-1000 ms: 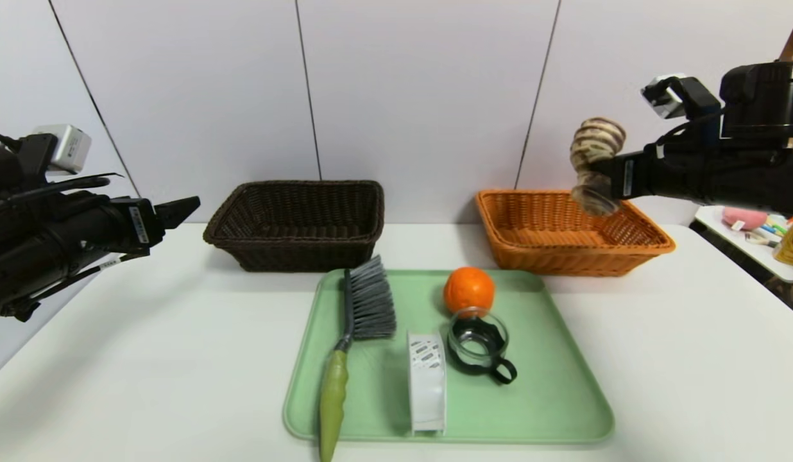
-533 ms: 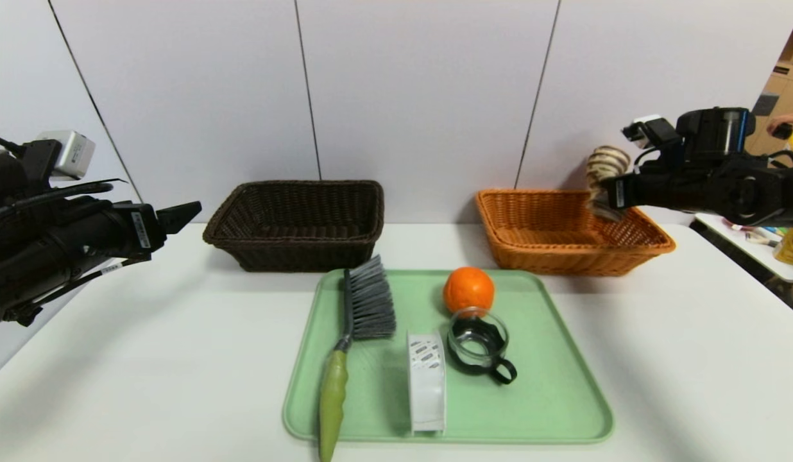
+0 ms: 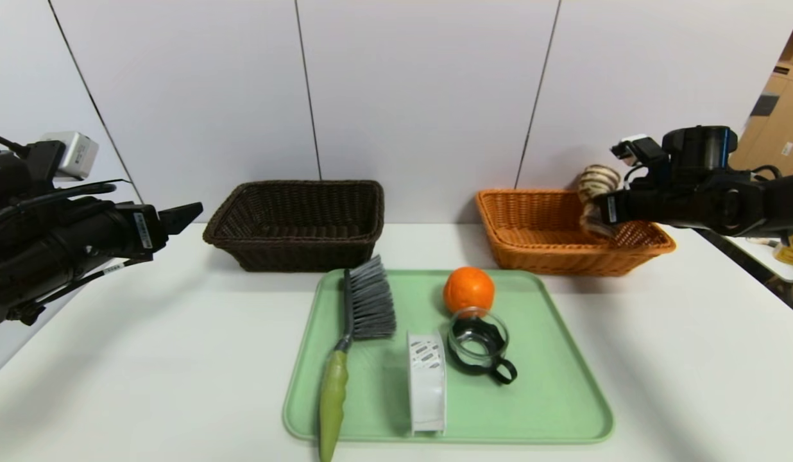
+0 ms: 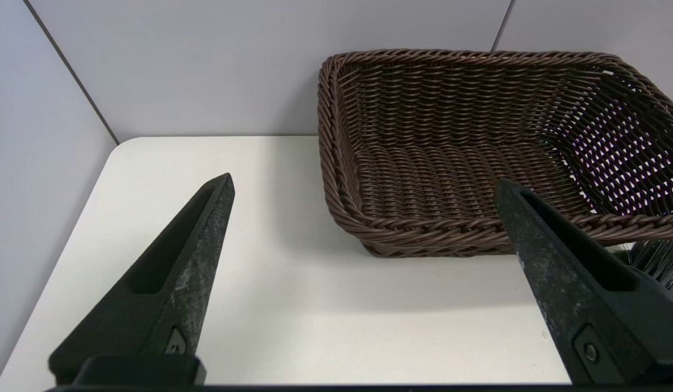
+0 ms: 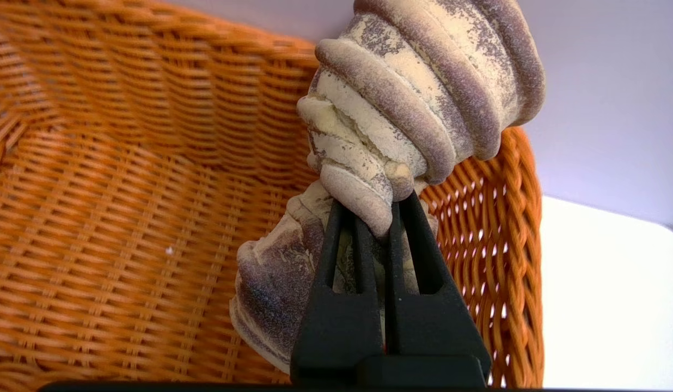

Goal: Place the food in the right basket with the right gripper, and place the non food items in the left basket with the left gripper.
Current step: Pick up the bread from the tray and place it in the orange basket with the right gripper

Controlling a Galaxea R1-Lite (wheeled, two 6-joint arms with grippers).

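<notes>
On the white bench [image 3: 178, 359], the right tool [image 3: 603, 208] is clenching the striped roll [image 3: 594, 192] upright just inside the orange basket [image 3: 531, 247], apparently for release. The left tool [image 4: 363, 188] is hanging spread and empty beside the dark basket [image 4: 423, 228].

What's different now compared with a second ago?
The right gripper, still shut on the bread roll, has carried it down from above the orange basket to the basket's far right corner. The left gripper stayed open and parked. Everything on the tray stayed put.
</notes>
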